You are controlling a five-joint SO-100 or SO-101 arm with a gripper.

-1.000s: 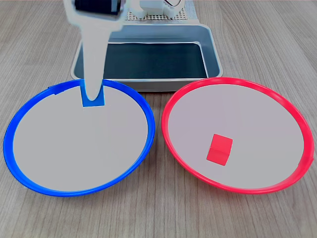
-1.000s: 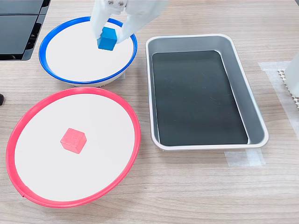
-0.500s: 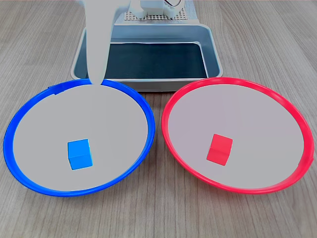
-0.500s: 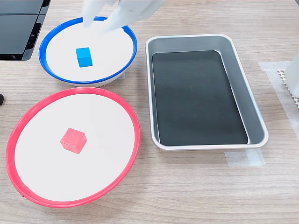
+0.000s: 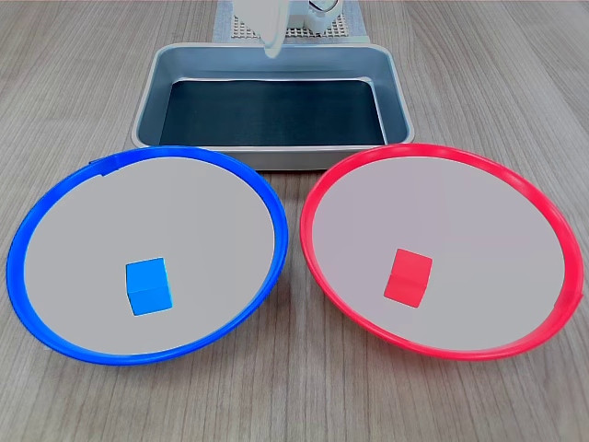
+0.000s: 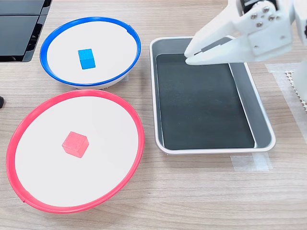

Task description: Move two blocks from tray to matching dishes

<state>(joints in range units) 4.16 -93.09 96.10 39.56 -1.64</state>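
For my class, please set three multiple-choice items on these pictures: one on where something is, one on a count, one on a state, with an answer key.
1. Where does the blue block lie?
A. In the tray
B. In the blue-rimmed dish
C. In the red-rimmed dish

2. How many blocks are in the tray?
A. None
B. One
C. Two

3. What does the end effector hold?
A. The red block
B. The blue block
C. Nothing

Key:
1 B: in both exterior views the blue block rests on the pale centre of the blue-rimmed dish.
2 A: the tray shows only its bare dark bottom, and the red block sits in the red-rimmed dish.
3 C: in the second exterior view the end effector hangs over the tray with nothing between its fingers.
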